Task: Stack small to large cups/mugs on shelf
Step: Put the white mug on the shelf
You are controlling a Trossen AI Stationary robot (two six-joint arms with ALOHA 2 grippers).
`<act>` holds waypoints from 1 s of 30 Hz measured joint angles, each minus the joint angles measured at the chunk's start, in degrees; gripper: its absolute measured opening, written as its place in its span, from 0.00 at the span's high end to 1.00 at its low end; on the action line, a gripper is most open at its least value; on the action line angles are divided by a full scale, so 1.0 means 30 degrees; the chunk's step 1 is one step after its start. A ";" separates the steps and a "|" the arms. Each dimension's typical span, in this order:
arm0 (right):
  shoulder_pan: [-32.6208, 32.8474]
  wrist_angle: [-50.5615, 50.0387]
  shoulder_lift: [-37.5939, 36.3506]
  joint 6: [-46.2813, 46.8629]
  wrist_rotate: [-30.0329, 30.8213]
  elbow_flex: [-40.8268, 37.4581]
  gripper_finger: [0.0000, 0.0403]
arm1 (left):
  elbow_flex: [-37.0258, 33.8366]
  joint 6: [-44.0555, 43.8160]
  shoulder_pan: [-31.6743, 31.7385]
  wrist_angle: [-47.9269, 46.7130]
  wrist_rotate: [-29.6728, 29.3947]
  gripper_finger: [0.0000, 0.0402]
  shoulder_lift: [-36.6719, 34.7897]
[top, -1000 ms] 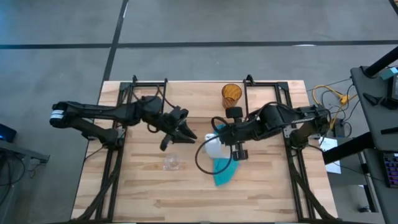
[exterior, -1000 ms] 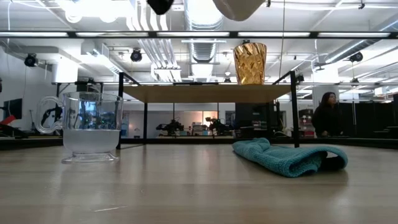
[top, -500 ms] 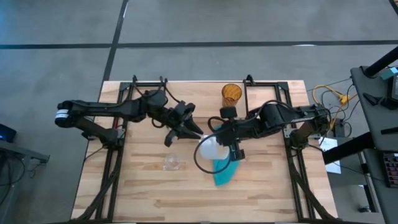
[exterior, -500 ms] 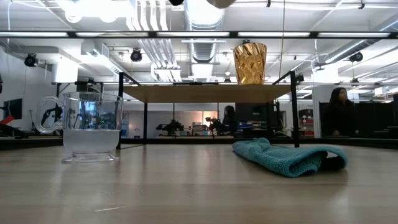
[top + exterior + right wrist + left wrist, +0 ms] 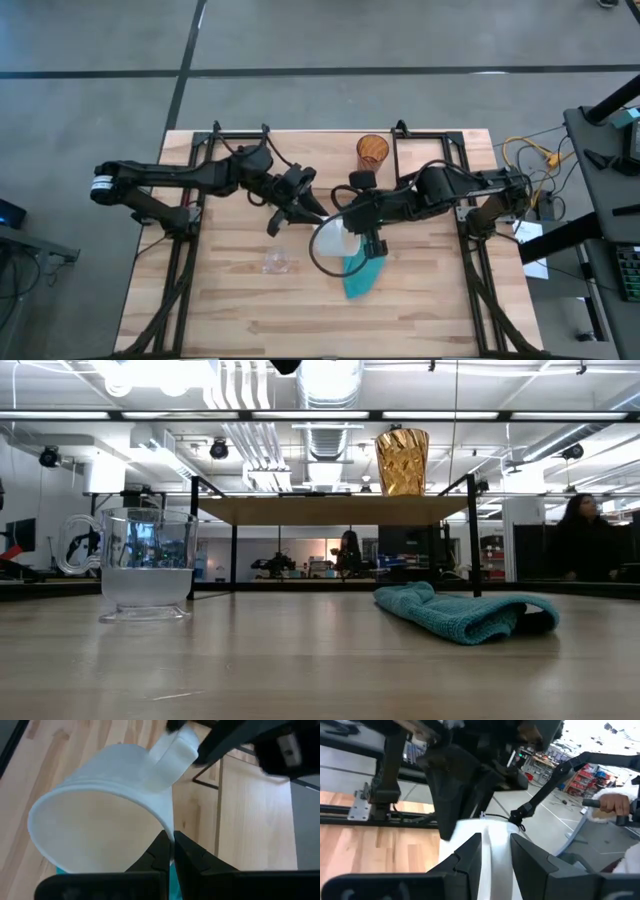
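The white mug [image 5: 335, 236] is in the air above the table's middle, tipped on its side. My right gripper [image 5: 172, 851] is shut on its rim. My left gripper [image 5: 496, 851] is open, and its fingers stand on either side of the mug's handle [image 5: 173, 751]; whether they touch it I cannot tell. The amber cup [image 5: 402, 460] stands on its base on the shelf's board [image 5: 300, 510], also visible from above as the amber cup [image 5: 372, 152]. The small clear glass [image 5: 147, 565] stands on the tabletop, left of and nearer than the mug. My right gripper holds the mug by its rim wall [image 5: 168, 827], one finger inside the mug and one outside. The fingers come slanting steeply down from the table's right. The mug is lifted clear and lies tilted, its mouth toward my right wrist and its handle toward the left gripper.
A crumpled teal cloth [image 5: 360, 275] lies on the table just below and near of the mug. Black frame bars [image 5: 190, 235] run along both table sides. A person [image 5: 585, 540] moves in the room far behind the table.
My right gripper has carried the mug up and toward the table's left, so it has risen out of the low view's top edge. My left gripper has moved right toward the mug, still open, and its fingers now flank the handle.
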 joint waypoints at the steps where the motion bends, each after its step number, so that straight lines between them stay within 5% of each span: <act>1: -0.0003 -0.0103 0.0000 0.0000 0.0011 -0.0015 0.98 | -0.0027 0.0000 0.0000 -0.0046 -0.0003 0.79 0.0006; 22: -0.0002 0.0356 0.0007 0.0080 0.0018 -0.0095 0.98 | -0.0027 0.0039 0.0000 -0.0020 0.0135 0.79 0.0122; 30: -0.0007 0.0313 0.0029 0.0080 0.0033 -0.0102 0.98 | -0.0027 0.1162 -0.0020 -0.1306 0.0319 0.93 0.0115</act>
